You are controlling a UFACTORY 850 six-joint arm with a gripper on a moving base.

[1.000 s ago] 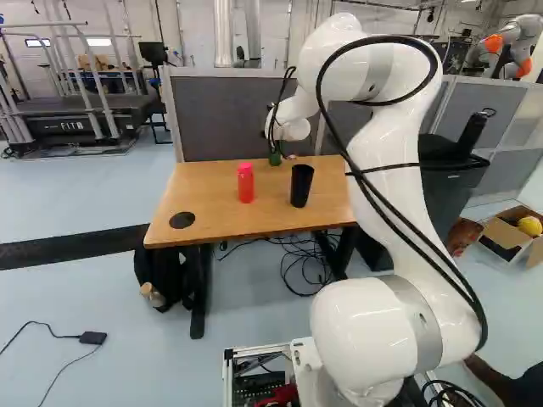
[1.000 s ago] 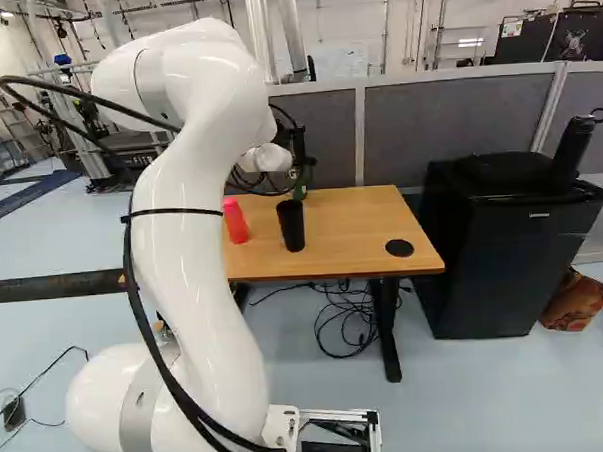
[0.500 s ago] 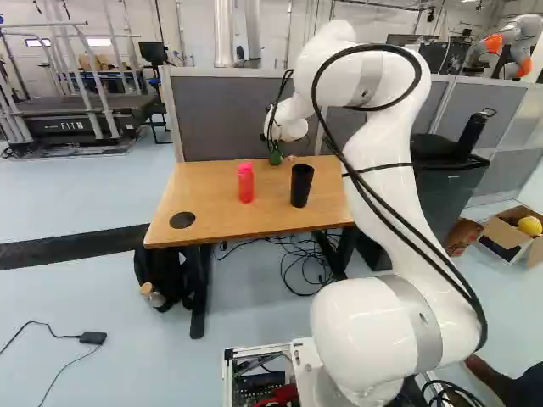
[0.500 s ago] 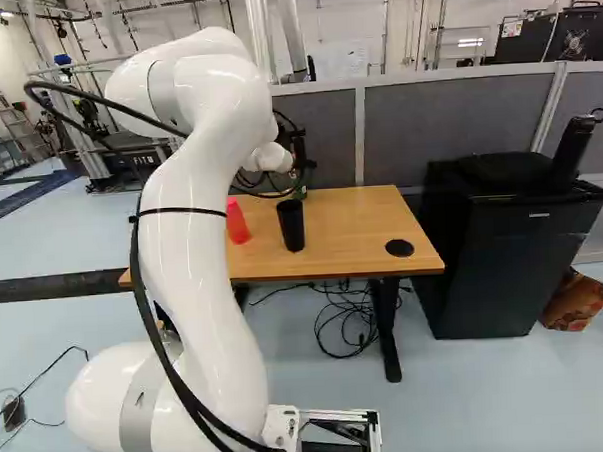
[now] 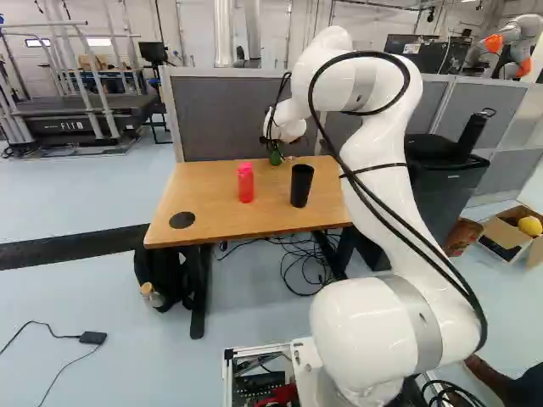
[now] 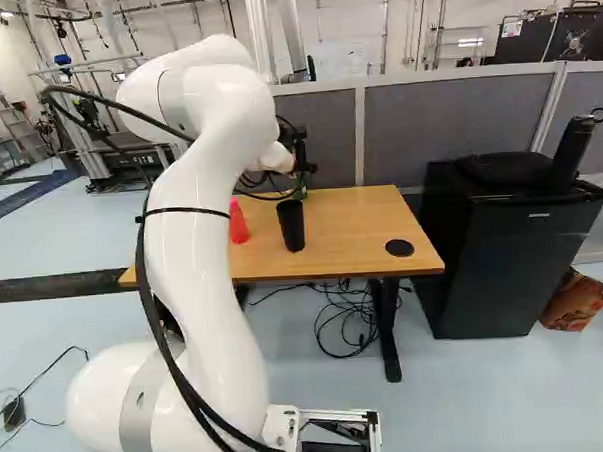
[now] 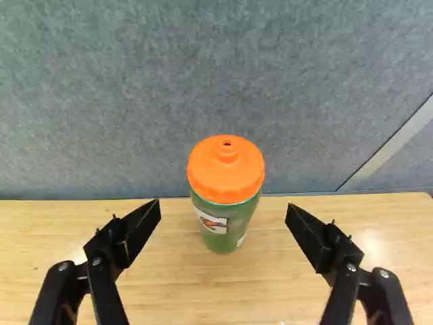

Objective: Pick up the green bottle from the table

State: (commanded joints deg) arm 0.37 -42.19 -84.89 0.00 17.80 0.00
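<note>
Fingers spread wide, nothing gripped by the gripper [image 7: 224,205]! And the green bottle [image 7: 229,225] stands upright on the table [image 7: 169,277], ahead of the fingers, lined up with their gap; straight forward, one finger each side, looks the way in.

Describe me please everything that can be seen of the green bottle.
The green bottle stands upright on the wooden table, close to its far edge, with the grey partition behind. Its body looks like smooth plastic and carries a white label with an orange mark. The orange lid is on, wider than the visible body, with a raised spout and a small dark hole. The open claw has one finger to each side, neither touching it.
</note>
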